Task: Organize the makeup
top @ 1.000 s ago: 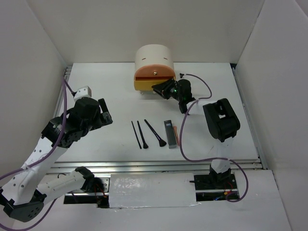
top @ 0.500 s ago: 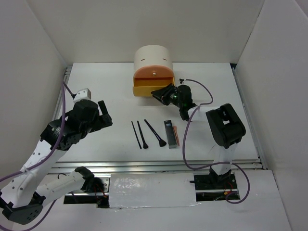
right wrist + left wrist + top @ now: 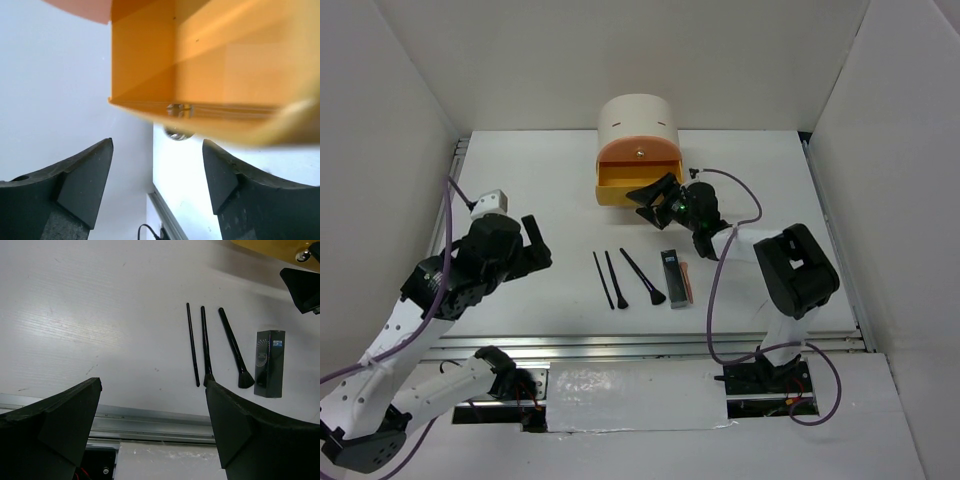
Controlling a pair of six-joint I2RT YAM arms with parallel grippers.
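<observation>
Now, overhead: the right pincer (image 3: pixel 655 190) stands with jaws apart just in front of the pulled-out orange drawer (image 3: pixel 620 183) of the cream organizer (image 3: pixel 640 122). The drawer is presumably open to receive the makeup. The makeup lies in a row behind that pincer, toward the arm bases: two thin black sticks (image 3: pixel 603 280), brush (image 3: pixel 640 274), dark box (image 3: pixel 670 278), and salmon sticks (image 3: pixel 686 283) against the box. The left pincer (image 3: pixel 535 240), spread wide and empty, hovers left of the row. White worktop (image 3: pixel 520 180), white walls (image 3: pixel 720 60).

Left wrist: the row lies ahead and right of the fingers, untouched.

Right wrist: the drawer knob (image 3: pixel 177 132) sits between the fingers, touching neither.
</observation>
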